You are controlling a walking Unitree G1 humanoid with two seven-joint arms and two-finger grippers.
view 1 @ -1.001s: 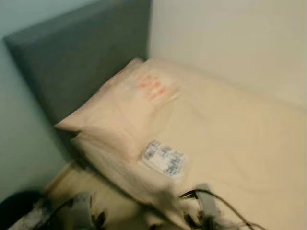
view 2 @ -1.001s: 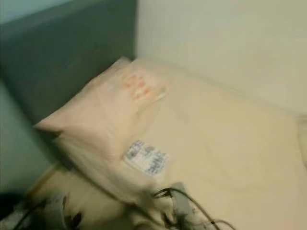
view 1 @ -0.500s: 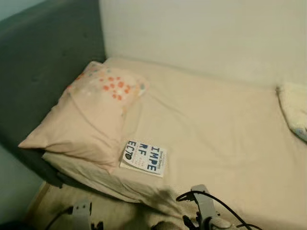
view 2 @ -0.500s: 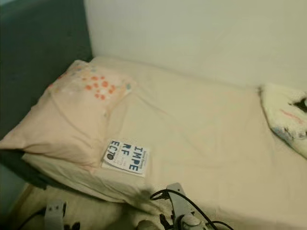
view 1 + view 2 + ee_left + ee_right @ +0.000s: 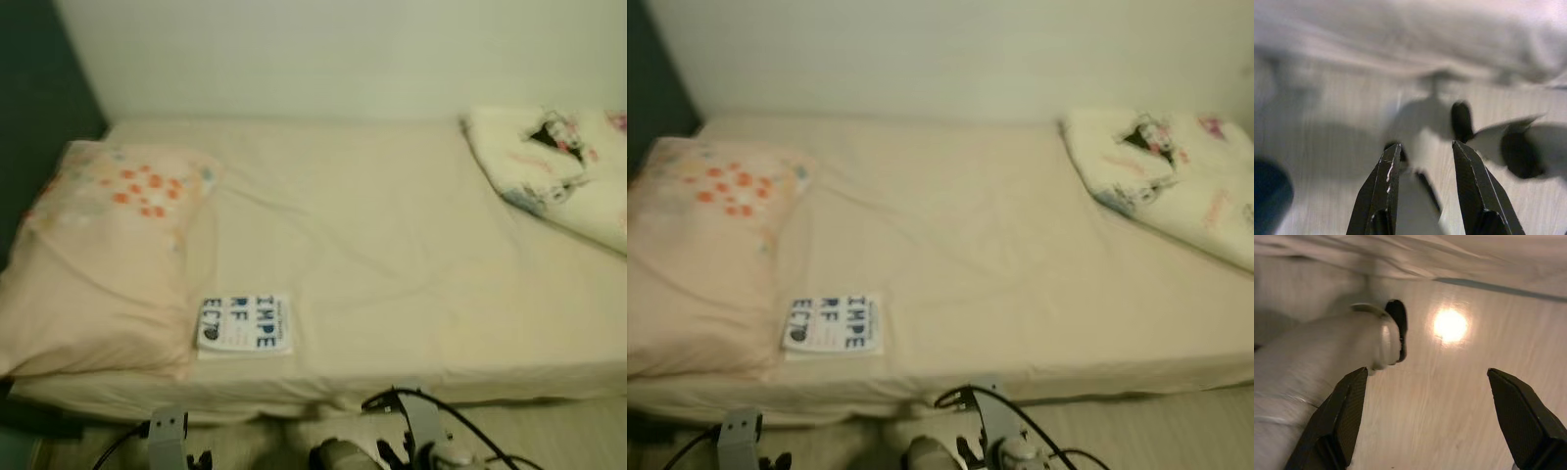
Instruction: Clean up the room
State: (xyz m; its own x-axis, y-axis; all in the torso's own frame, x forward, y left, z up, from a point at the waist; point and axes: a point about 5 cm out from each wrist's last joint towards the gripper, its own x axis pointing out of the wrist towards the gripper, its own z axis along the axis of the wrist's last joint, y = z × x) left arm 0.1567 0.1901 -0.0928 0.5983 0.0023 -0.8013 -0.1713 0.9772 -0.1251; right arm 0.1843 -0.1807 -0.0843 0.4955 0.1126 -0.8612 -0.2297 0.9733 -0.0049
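1. A book (image 5: 244,325) with large blue letters on its white cover is seen lying flat on the bed (image 5: 392,255), near the front edge, just beside the pillow (image 5: 93,259) at its 9 o'clock.
2. The book is judged thin, light and fairly stiff, with a smooth cover that may slip; it would best be taken by the free edge toward the bed's front, where a finger can be slid under as the sheet yields.
3. A folded patterned blanket (image 5: 558,166) is seen well apart at 2 o'clock of the book; it is judged soft and bulky.
4. The left hand (image 5: 1422,188) is held low over the floor (image 5: 1449,396), its fingers narrowly parted and holding nothing.
5. The right hand (image 5: 1430,421) is likewise held over the floor, spread wide and empty.
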